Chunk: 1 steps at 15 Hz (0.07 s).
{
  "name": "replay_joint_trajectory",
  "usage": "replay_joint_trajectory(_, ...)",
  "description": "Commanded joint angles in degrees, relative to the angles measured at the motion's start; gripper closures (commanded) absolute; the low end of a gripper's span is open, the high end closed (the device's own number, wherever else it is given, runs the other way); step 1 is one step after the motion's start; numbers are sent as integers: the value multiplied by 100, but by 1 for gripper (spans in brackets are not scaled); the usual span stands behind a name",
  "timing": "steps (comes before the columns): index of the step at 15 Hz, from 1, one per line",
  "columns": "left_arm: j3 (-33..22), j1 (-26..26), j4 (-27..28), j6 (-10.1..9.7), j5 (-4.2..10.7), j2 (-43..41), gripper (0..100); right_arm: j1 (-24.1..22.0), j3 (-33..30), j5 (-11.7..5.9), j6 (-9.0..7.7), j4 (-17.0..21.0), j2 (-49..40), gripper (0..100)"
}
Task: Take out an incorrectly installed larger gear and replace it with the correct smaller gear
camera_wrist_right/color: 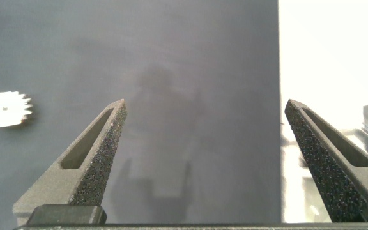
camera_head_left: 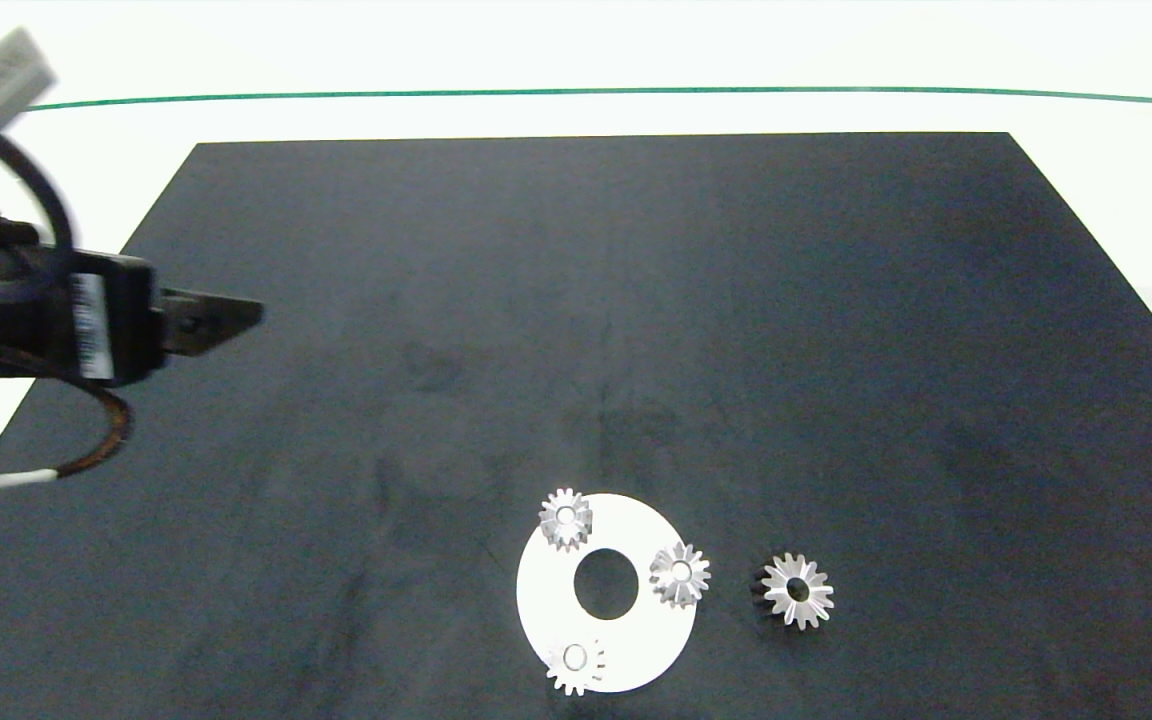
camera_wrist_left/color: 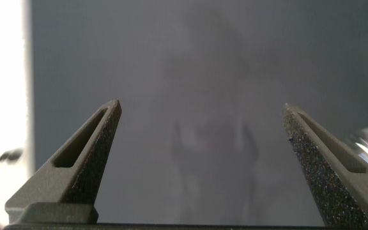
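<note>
**Both tools open, larger gear off the disc**

Larger gear lies flat on the black mat, just beside the white ring disc, on the side toward the right arm, apart from it. Long splayed teeth, centre hole up.

Three small gears sit on the disc around its centre hole: one smaller gear at the rim nearest the larger gear, a second gear at the far rim, a third gear at the near rim, overhanging the edge a bit.

Left tool hangs over the mat's left part, well apart from the disc and gears. Left wrist view: fingers spread wide, nothing between them, only mat below.

Right tool is out of the head view. Right wrist view: fingers spread wide, nothing held, over the mat's edge where it meets the white surface. A blurred bright gear shows off to one side; cannot tell which one.
</note>
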Motion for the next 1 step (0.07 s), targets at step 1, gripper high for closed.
replay_joint_trajectory(1,1165,1535,-342,-10,82,-2245,0,-916,214,-172,36,-3,-305,0)
